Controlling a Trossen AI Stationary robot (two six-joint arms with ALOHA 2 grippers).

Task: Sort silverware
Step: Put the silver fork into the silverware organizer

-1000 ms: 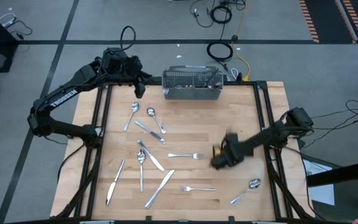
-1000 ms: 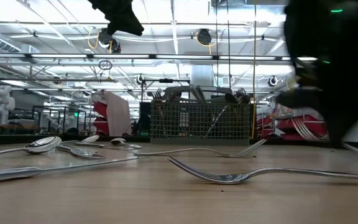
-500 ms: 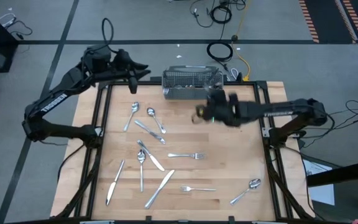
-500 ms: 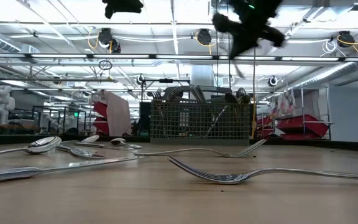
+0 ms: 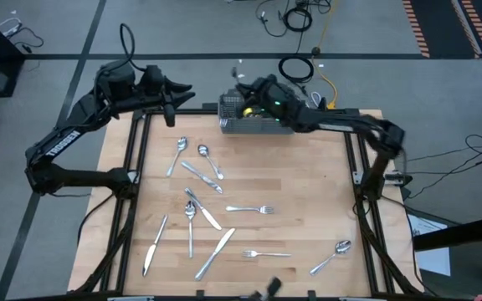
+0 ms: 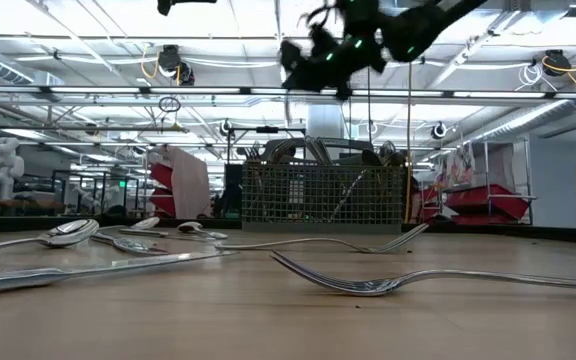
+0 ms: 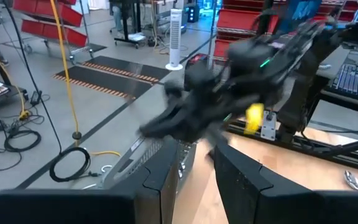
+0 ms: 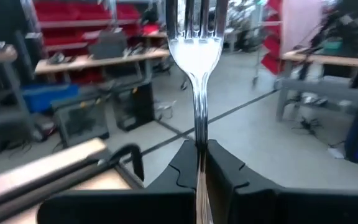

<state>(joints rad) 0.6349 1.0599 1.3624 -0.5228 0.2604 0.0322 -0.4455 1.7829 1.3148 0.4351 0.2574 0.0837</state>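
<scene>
Silverware lies loose on the light wooden table [image 5: 312, 188], all on the near side of the grey wire-mesh rectangular basket [image 5: 258, 127]. I count ten shiny metal pieces there: four spoons, four table knives and two forks.

From the left:
- one knife [image 5: 154, 246] far from the basket
- two spoons [image 5: 180, 148] [image 5: 203, 152] nearer to it
- a knife [image 5: 201, 176] just below them
- a spoon [image 5: 190, 212] and a knife [image 5: 205, 211] that touch each other
- a long knife [image 5: 215, 252]
- the two forks [image 5: 253, 209] [image 5: 266, 253]
- one spoon [image 5: 335, 252] alone, far to the right

The left gripper [image 5: 181, 100] hangs left of the basket, its fingers a little apart with nothing between them. The right gripper [image 8: 199, 149] is above the basket's left end and is clamped on the handle of one more shiny silver fork [image 8: 197, 37], tines away from the wrist.

More pieces stand inside the basket, but the mesh and the right arm hide them, so I cannot count them. In the left wrist view the right gripper is only a dark blur.
</scene>
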